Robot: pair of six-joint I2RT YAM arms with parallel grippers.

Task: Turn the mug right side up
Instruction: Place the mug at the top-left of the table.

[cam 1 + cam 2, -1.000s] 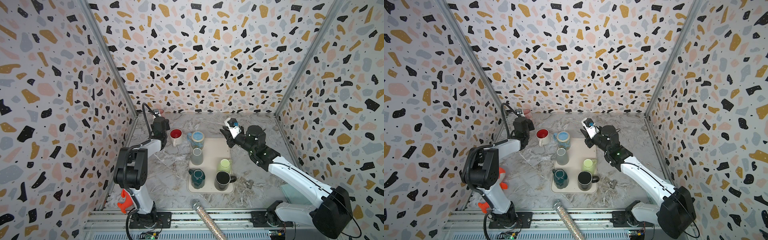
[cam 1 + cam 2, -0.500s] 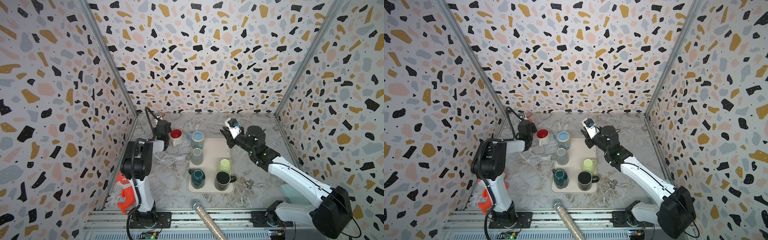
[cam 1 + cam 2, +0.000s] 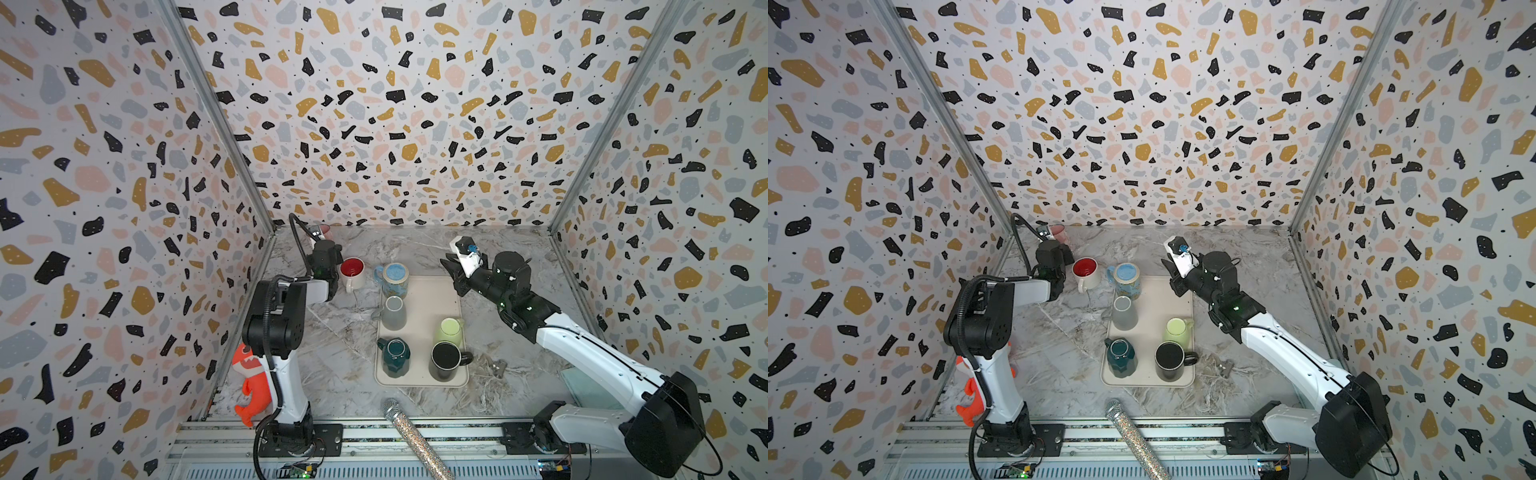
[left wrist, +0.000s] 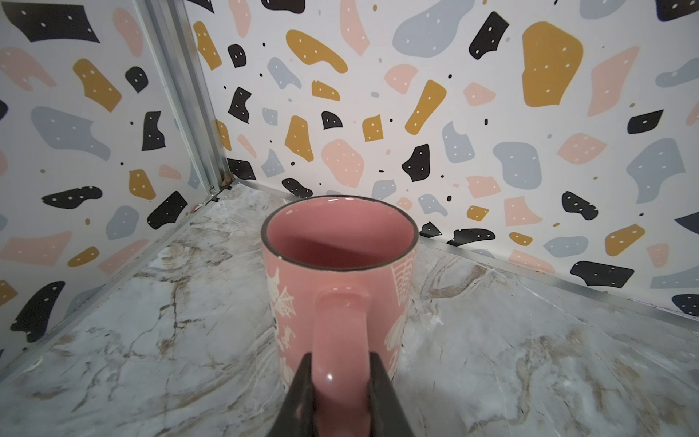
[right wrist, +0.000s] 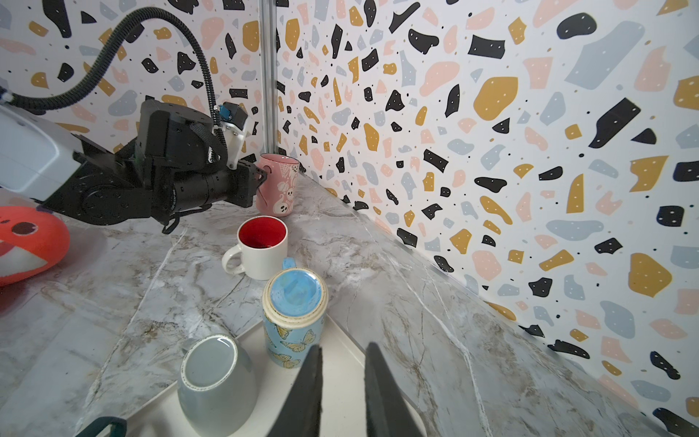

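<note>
Left wrist shows pink mug point(image 4: 340, 287) upright near corner point(image 4: 221, 185).

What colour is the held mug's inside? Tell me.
Pink; mug shows best in the left wrist view.

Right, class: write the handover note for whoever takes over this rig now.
Claws: the left claw is shut on the handle of the pink mug. The right claw is open and empty, over the far end of the tray.
Position: the pink mug stands upright on the table, in the far left corner.
Done: it is right side up.
To do: probably release the handle and back away.
</note>
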